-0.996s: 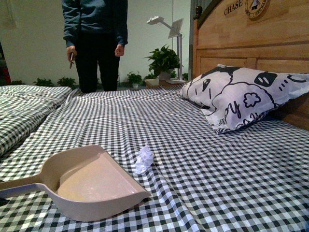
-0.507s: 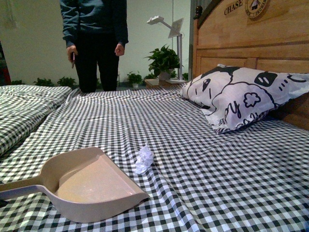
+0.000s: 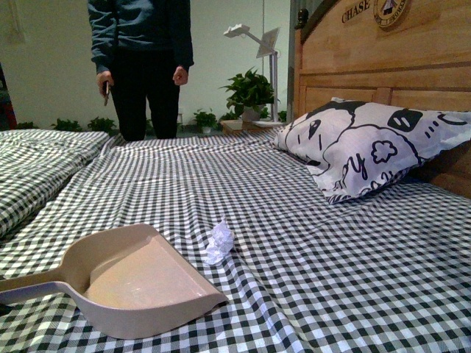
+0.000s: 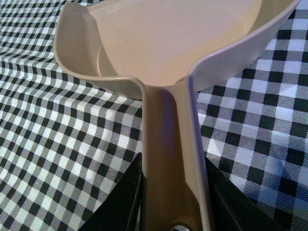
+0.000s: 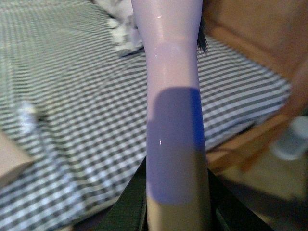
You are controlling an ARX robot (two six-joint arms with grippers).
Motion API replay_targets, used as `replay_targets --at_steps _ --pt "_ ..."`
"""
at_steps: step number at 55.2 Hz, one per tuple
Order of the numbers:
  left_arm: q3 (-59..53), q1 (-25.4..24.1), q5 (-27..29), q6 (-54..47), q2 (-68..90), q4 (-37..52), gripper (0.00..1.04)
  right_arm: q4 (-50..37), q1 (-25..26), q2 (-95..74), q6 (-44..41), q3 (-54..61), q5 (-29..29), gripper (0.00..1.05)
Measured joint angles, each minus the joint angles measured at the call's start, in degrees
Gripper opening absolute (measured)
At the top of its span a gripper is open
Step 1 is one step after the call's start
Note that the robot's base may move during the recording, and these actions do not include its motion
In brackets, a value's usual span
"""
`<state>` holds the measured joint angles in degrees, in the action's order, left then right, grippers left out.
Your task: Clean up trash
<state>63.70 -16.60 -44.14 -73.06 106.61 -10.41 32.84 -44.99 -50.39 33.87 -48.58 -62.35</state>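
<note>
The trash (image 3: 218, 241), a small crumpled white wad, lies on the checked bed sheet just right of the beige dustpan (image 3: 140, 283). The pan rests on the sheet at the near left, its mouth facing the wad. My left gripper (image 4: 172, 202) is shut on the dustpan handle (image 4: 168, 159), black fingers on both sides of it. In the right wrist view my right gripper (image 5: 175, 202) is shut on the pale brush handle (image 5: 173, 120), which points out over the bed; the trash (image 5: 26, 115) shows there as a blurred white spot. Neither arm appears in the front view.
A large white pillow (image 3: 368, 147) with black cartoon prints leans on the wooden headboard (image 3: 383, 66) at the right. A person (image 3: 140, 59) stands beyond the bed's far edge, with potted plants (image 3: 249, 92) and a lamp nearby. A second checked bed (image 3: 37, 165) lies at the left.
The dustpan has shifted very slightly to the left and settled. The trash has not moved. The person at the back has shifted a little left.
</note>
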Motion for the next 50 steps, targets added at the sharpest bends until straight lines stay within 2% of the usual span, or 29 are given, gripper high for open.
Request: replay_targets --at_steps 4,7,14,23,35,50 --pt "0.0 0.0 0.04 -0.02 0.0 0.0 0.29 -2.97 3.37 -2.47 -2.89 -0.17 1.14 0.2" --pt "0.0 0.0 0.02 -0.02 0.0 0.0 0.29 -7.8 7.74 -5.49 -7.26 -1.14 8.5 0.2" --pt "0.0 0.0 0.02 -0.02 0.0 0.0 0.29 -14.01 14.38 -14.64 -13.49 -5.68 21.44 0.2" --pt "0.0 0.0 0.02 -0.04 0.0 0.0 0.29 -15.5 17.88 -27.23 -18.62 -14.43 30.8 0.2" --pt "0.0 0.0 0.02 -0.04 0.0 0.0 0.29 -13.44 20.65 -43.39 -20.39 -22.71 39.23 0.2" --pt "0.0 0.0 0.02 -0.04 0.0 0.0 0.29 -9.14 20.65 -53.35 -19.96 -30.18 42.8 0.2"
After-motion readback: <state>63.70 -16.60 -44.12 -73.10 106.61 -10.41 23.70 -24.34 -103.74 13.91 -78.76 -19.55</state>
